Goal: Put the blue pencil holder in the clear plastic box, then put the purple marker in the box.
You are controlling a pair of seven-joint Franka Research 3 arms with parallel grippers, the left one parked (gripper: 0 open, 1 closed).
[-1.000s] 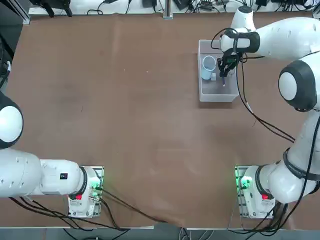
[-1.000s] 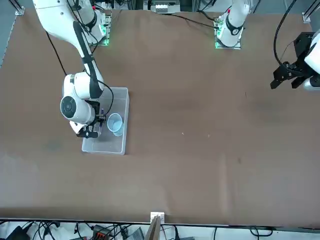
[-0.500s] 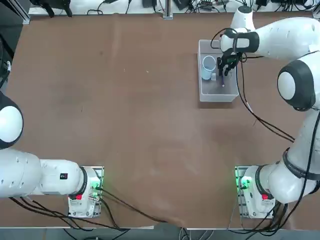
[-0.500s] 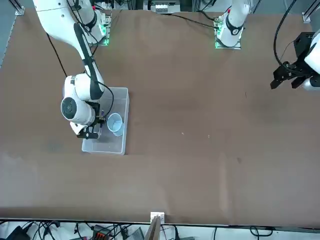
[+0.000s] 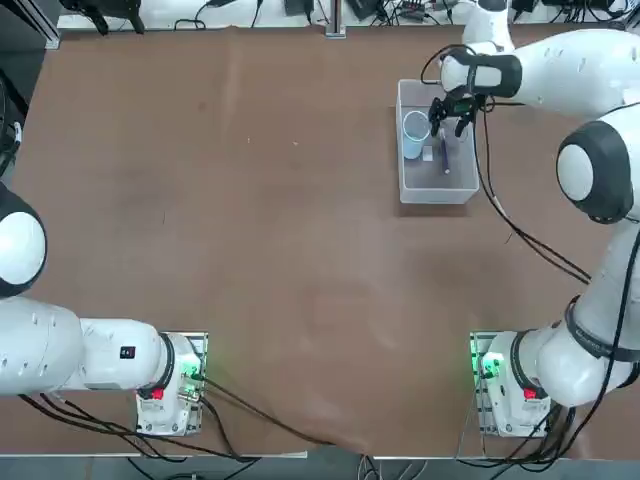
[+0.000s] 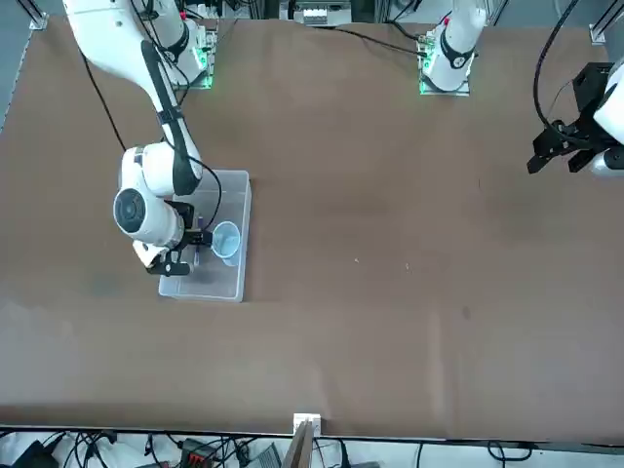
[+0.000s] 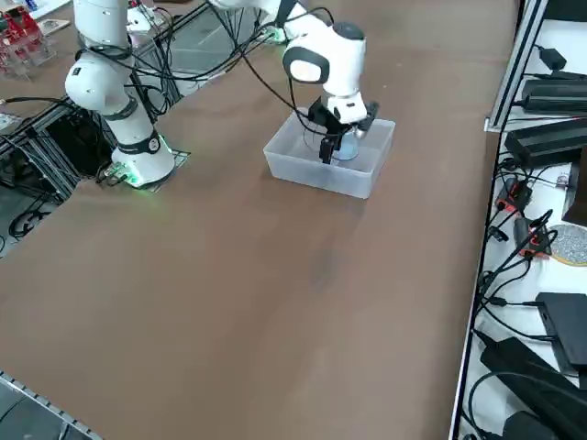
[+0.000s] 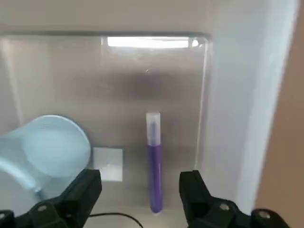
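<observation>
The clear plastic box (image 5: 437,193) stands at the table's far right. Inside it the blue pencil holder (image 5: 416,135) stands upright, and the purple marker (image 5: 446,158) lies flat on the box floor beside it. My right gripper (image 5: 448,112) hangs open just above the box's far half, holding nothing. In the right wrist view the marker (image 8: 154,161) lies free on the floor between the spread fingers (image 8: 192,187), apart from both, with the pencil holder (image 8: 47,152) and a white label (image 8: 107,164) next to it. The front view shows the gripper (image 6: 185,252) over the box (image 6: 229,283).
Brown tabletop stretches wide around the box. Cables and electronics lie beyond the table's right edge (image 7: 541,137). The arms' bases (image 5: 505,385) sit at the near edge.
My right gripper opened and let go of the purple marker, which now lies on the box floor. The gripper has risen and shifted toward the box's far end.
</observation>
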